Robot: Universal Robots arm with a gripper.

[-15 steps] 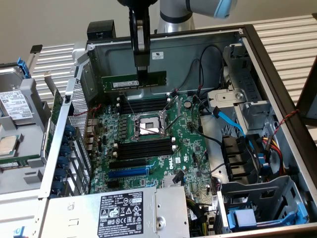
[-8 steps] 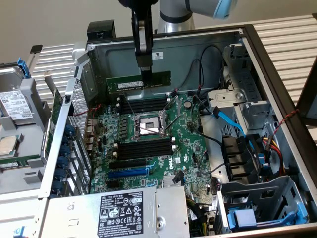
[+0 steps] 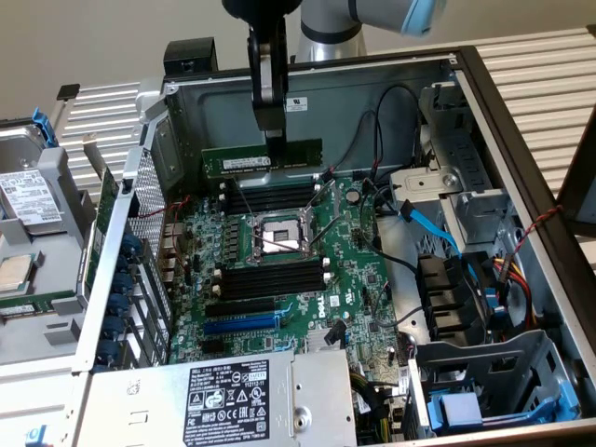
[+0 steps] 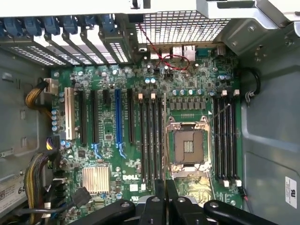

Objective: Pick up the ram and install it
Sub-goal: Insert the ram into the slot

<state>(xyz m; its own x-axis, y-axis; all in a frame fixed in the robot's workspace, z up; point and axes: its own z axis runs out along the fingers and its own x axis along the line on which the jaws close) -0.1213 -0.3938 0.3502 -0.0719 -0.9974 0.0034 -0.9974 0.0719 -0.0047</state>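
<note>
Over green motherboard (image 3: 358, 270), gripper (image 3: 277, 140) clamps long dark-green, white-labelled ram (image 3: 233, 161).

Slatted white surface (image 3: 549, 84) — w/ open PC case (image 3: 354, 82) lying on it.

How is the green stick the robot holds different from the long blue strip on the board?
The ram is green with a pale label; the blue slot is blue. The ram hangs in the gripper above the motherboard; the blue slot is fixed on it. Both are long and narrow.

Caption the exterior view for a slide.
End effector grips the ram, held lengthwise above the motherboard inside the open computer case.
</note>
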